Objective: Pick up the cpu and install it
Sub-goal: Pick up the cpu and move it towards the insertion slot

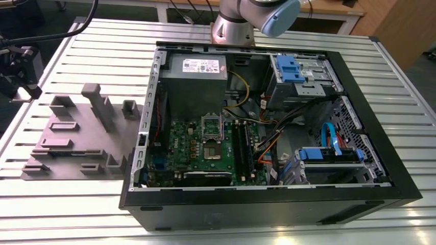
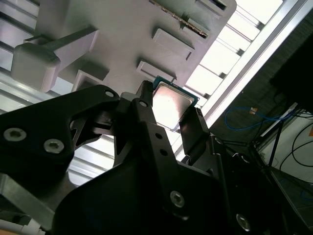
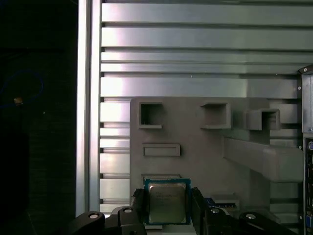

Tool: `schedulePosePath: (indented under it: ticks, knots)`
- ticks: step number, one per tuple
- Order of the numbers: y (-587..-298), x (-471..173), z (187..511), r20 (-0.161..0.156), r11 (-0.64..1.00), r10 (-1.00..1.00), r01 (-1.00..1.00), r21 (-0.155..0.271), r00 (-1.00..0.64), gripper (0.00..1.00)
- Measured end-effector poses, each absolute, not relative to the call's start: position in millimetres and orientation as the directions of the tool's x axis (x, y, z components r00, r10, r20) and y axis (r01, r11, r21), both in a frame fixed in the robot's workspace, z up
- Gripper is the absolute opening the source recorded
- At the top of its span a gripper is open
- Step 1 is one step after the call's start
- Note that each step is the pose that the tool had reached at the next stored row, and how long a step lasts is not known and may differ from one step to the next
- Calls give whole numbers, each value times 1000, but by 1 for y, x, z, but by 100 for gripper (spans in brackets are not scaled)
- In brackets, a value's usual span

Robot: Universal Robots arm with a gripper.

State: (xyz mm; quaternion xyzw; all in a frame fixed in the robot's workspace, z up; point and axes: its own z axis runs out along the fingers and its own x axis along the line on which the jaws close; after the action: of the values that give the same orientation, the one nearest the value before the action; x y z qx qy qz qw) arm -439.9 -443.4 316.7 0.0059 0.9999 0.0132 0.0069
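Note:
The cpu [image 3: 167, 201] [image 2: 172, 102], a small square chip with a pale metal top and green edge, sits between the black fingers [image 3: 198, 208] [image 2: 146, 115] of my gripper [image 3: 167, 198] [image 2: 171, 105], which is shut on it. In the exterior view the gripper [image 1: 26, 88] hangs over the table's far left edge, off to the left of the grey holder block [image 1: 75, 138]. The green motherboard [image 1: 184, 140] lies inside the open computer case [image 1: 272, 199], its socket [image 1: 212, 152] uncovered with the metal frame [image 1: 211, 124] tipped up behind it.
The grey holder block [image 3: 195, 132] has raised posts and pockets on the slatted aluminium table [image 1: 89, 214]. Inside the case are a grey power supply [image 1: 196, 76], blue drive brackets [image 1: 289, 71] and loose cables [image 1: 272, 132]. The arm's base [image 1: 235, 25] stands behind the case.

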Motion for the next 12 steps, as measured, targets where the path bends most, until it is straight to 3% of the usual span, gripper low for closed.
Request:
schedulePosePath:
  ticks: [12]
  knots:
    - [-443,-440,320,-14,1000,12,12,27,-1000,47]
